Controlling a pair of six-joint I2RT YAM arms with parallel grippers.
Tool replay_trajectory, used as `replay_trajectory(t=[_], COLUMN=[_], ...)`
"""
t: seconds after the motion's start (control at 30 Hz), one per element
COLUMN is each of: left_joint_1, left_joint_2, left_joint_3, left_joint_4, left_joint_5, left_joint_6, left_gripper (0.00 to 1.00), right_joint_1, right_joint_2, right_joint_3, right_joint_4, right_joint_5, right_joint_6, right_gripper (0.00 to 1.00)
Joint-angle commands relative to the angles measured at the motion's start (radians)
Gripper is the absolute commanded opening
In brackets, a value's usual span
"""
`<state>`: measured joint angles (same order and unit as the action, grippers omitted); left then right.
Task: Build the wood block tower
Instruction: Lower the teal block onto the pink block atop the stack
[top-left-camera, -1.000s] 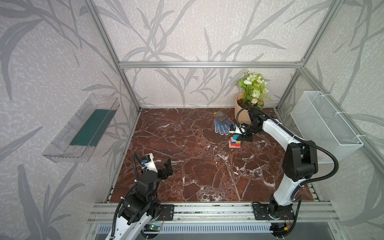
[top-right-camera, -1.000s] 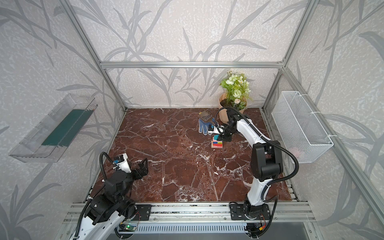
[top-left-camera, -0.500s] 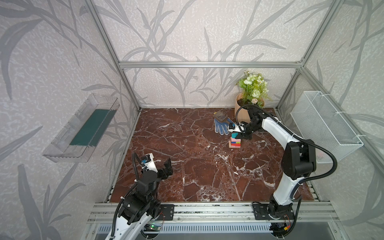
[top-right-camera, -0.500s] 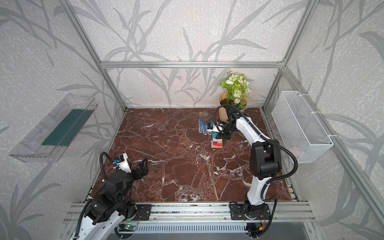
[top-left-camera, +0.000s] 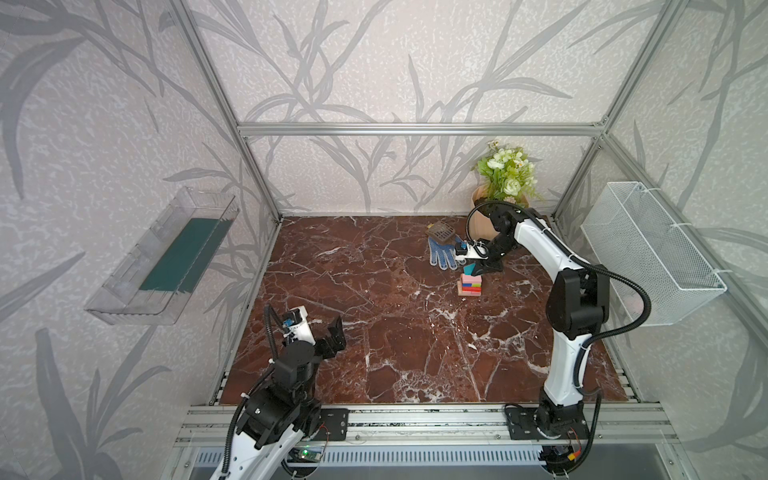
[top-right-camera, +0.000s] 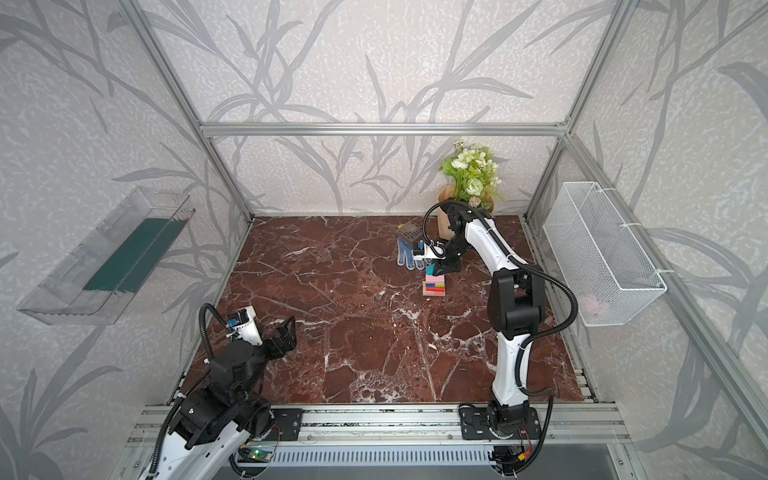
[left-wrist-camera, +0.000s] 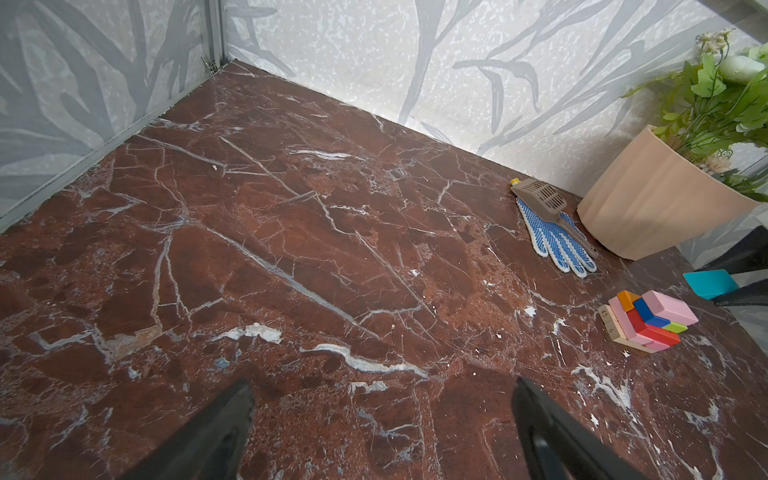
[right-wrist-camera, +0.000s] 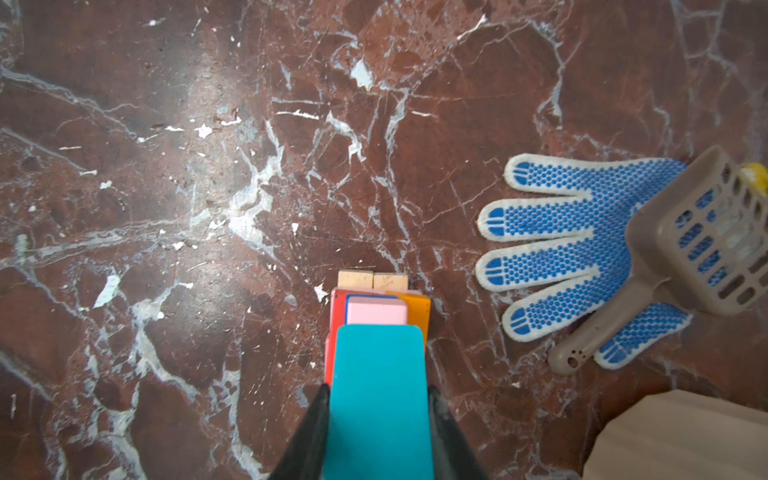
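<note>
One teal wedge (right-wrist-camera: 376, 399) above one tower (top-left-camera: 469, 286), one glove (top-left-camera: 443, 257).

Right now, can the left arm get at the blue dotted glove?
Probably not: the glove lies across the table by the flowerpot, and the right pincer, shut on the teal wedge, crowds it.
</note>
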<state>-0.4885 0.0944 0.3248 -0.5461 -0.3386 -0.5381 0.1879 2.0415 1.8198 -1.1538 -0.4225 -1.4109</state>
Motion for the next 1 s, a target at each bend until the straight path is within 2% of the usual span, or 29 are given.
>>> replay_trajectory(t=[0.0,0.17,0.27,0.97], left_joint_1=[0.002,0.002,0.002,0.003], left_joint_2=[-0.003,-0.003,-0.003,-0.001], left_joint_3=[-0.009,-0.009,-0.010,-0.010], left_joint_4=[0.000,0.000,0.000,0.002], left_joint_5=[-0.003,0.000,0.000,0.000], left_joint_6=[-0.007,-0.008,-0.007,-0.007], left_gripper=[0.98,0.98,0.98,0.98], right_joint_1=[0.004,0.014,0.017,0.039], right_joint_2=[-0.012,-0.008,0.020,0.055], right_joint_3=[-0.035,-0.037,0.003,0.029], right_joint_4=[-0.041,-0.025,-0.066,-0.029], right_joint_5=[0.029,0.010,0.021,0.056], right_joint_6=[-0.025,-0.024,-0.027,0.008], right_gripper=[0.00,0.00,0.00,0.03])
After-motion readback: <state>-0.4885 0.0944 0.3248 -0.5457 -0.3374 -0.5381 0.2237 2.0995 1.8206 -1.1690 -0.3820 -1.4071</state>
